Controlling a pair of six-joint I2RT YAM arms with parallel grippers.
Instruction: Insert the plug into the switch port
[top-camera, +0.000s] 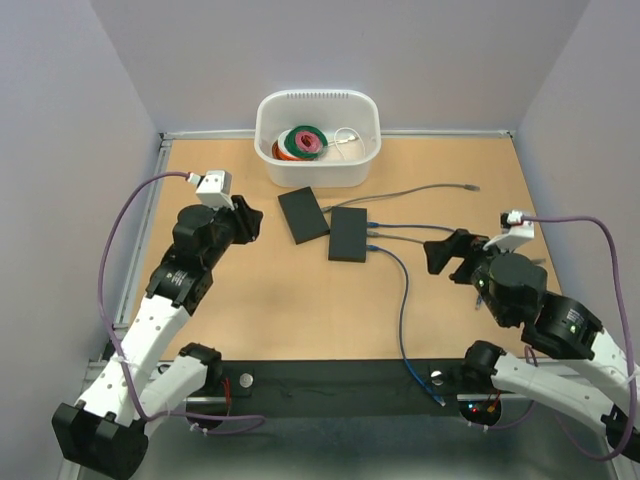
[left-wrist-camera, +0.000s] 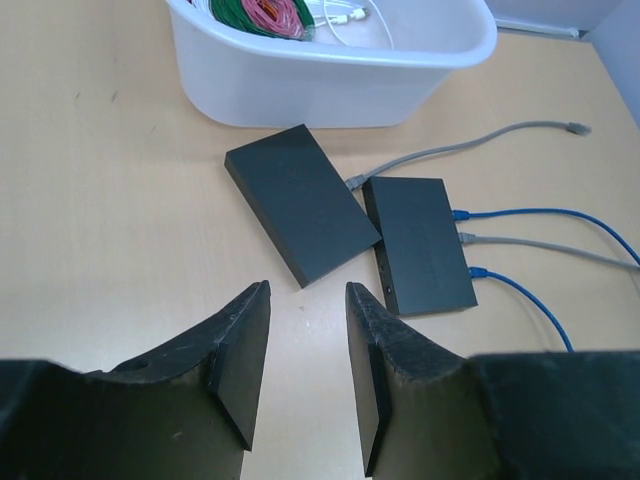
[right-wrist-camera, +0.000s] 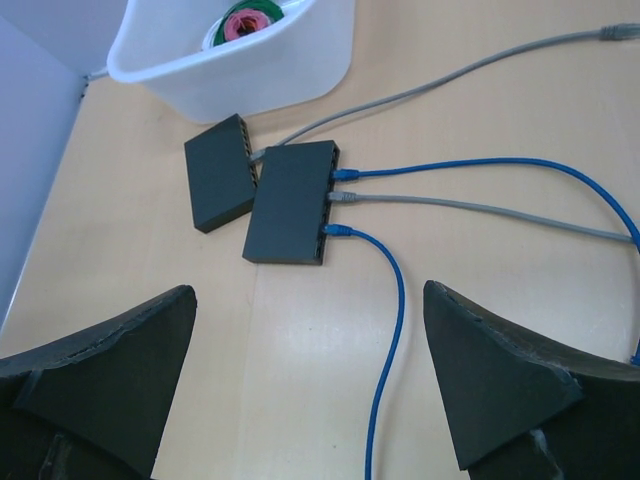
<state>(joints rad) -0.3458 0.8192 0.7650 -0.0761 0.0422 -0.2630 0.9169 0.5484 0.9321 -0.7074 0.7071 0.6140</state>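
Two black switches lie mid-table: the left switch (top-camera: 303, 214) (left-wrist-camera: 300, 200) (right-wrist-camera: 220, 185) and the right switch (top-camera: 349, 233) (left-wrist-camera: 420, 240) (right-wrist-camera: 292, 205). Three cables sit in the right switch's ports: a blue plug (right-wrist-camera: 345, 173), a grey plug (right-wrist-camera: 345, 198) and another blue plug (right-wrist-camera: 340, 231). A grey cable runs from the left switch to a loose plug (top-camera: 470, 187) (left-wrist-camera: 575, 127) (right-wrist-camera: 612, 33) lying on the table. My left gripper (top-camera: 250, 220) (left-wrist-camera: 308, 370) hovers left of the switches, partly open and empty. My right gripper (top-camera: 447, 255) (right-wrist-camera: 310, 380) stands wide open to their right, empty.
A white bin (top-camera: 318, 170) (left-wrist-camera: 330, 90) with coiled cables stands behind the switches. One blue cable (top-camera: 403, 300) trails from the right switch to the near table edge, passing between my right fingers in the right wrist view. Grey walls enclose the table.
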